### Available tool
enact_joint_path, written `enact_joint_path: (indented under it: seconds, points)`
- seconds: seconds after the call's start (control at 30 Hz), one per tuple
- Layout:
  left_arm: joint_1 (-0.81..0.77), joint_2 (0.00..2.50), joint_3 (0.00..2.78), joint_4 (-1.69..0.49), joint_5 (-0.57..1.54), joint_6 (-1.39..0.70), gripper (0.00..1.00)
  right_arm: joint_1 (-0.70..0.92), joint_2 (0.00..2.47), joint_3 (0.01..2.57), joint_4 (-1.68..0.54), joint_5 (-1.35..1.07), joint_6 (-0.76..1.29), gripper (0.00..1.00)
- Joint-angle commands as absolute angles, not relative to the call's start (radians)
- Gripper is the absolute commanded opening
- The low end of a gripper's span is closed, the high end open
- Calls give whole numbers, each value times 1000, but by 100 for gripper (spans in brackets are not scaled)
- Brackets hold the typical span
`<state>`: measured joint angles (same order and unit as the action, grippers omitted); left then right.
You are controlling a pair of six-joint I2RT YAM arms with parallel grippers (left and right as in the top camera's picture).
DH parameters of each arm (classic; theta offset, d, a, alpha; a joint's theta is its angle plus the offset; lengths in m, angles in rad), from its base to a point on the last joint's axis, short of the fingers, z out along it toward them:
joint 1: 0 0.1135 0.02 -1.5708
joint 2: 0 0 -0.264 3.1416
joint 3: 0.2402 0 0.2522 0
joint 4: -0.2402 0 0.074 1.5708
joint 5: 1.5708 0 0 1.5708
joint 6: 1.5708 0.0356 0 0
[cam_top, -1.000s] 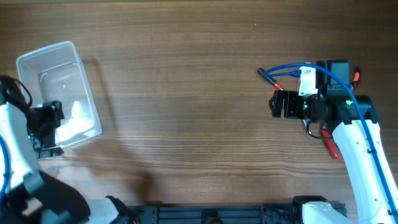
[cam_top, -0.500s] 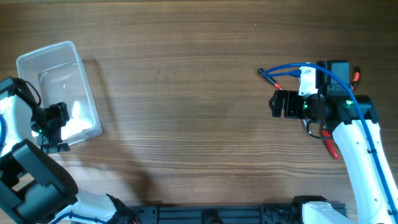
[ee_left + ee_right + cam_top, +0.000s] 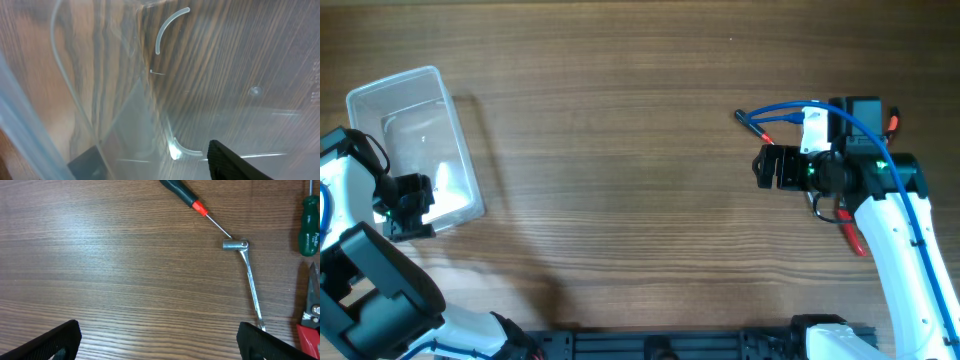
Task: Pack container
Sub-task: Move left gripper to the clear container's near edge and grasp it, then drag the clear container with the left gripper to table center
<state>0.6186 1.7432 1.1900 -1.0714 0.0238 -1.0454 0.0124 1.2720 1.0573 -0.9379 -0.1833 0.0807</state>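
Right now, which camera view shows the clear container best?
The overhead view: the container shows nearly whole, with its rim and corners. The left wrist view gives only a close piece of its clear wall and base. The right wrist view shows none of it.

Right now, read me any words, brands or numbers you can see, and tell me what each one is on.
"Pro'sKit": white print along the handle of the green screwdriver, as best it reads; the smaller line beside it is too small to read.
Raised marks on the container, at the right edge of the left wrist view: too blurred to read.
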Motion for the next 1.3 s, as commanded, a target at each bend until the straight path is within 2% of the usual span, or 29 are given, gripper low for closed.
enact_joint_path:
  seconds: [0.0, 0.27, 0.47, 0.57, 0.73, 0.9, 1.27]
  points:
    - [624, 1753, 1183, -1069, 11, -1055, 55, 16, 1274, 1079, -931, -202, 78, 100]
    - [624, 1753, 1183, -1069, 11, -1055, 28, 16, 1274, 1079, -931, -203, 78, 100]
    - [624, 1753, 1183, -1069, 11, -1055, 24, 16, 1274, 1079, -931, -203, 78, 100]
    - [624, 1753, 1183, -1069, 11, -1055, 19, 16, 1274, 1079, -931, -203, 79, 100]
    - [624, 1753, 1183, -1069, 11, -1055, 17, 16, 1274, 1079, -932, -203, 79, 100]
    - [624, 1753, 1183, -1069, 17, -1055, 4, 16, 1274, 1079, -931, -203, 79, 100]
    - [624, 1737, 1206, -1066, 53, -984, 4, 16, 1274, 1079, -926, -203, 78, 100]
